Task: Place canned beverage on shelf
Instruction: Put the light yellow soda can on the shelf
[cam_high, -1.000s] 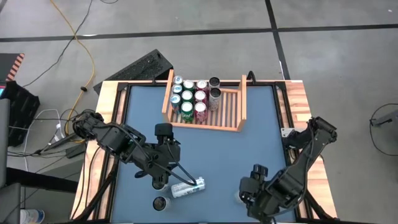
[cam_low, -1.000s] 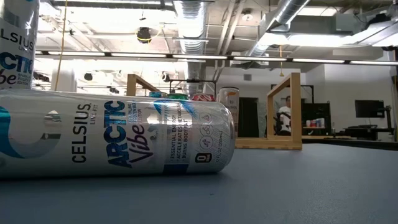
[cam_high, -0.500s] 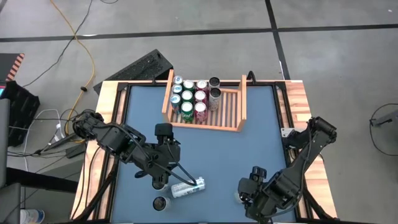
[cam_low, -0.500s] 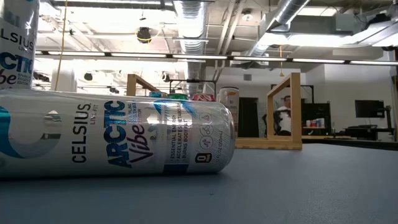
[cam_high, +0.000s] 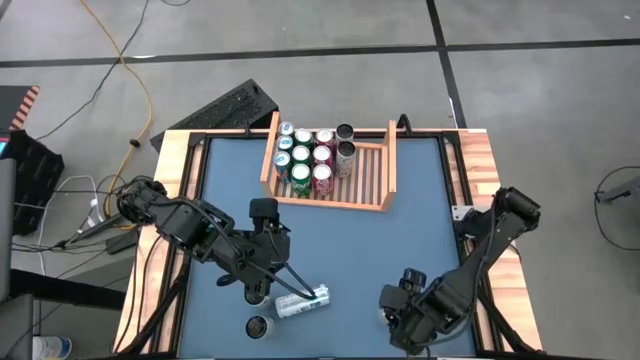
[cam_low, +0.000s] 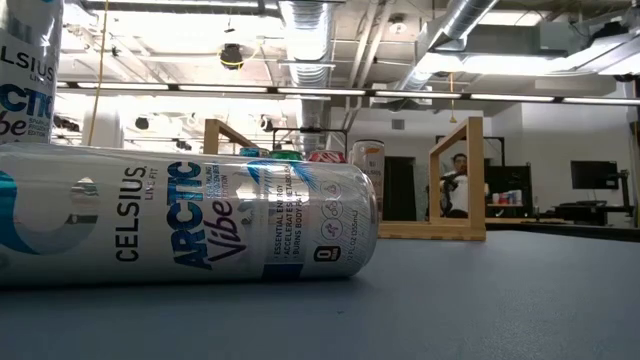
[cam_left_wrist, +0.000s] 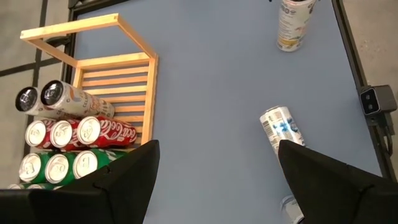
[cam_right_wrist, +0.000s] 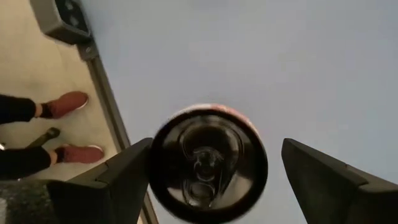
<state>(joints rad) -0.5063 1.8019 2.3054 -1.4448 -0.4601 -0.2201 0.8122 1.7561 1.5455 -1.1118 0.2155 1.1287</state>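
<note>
- High view: the right gripper (cam_high: 392, 318) has come down at the near edge; the left gripper (cam_high: 300, 285) hovers released over a toppled Celsius can (cam_high: 302, 302). The shelf (cam_high: 385, 170) sits far-centre.
- Right wrist view: spread fingers (cam_right_wrist: 118, 180) flank an upright can (cam_right_wrist: 208, 163), probably ungrasped, so pickup is imminent.

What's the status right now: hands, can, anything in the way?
Right gripper open, fingers either side of an upright can, not gripping. Left gripper open above the fallen can. Shelf part filled, path clear.
</note>
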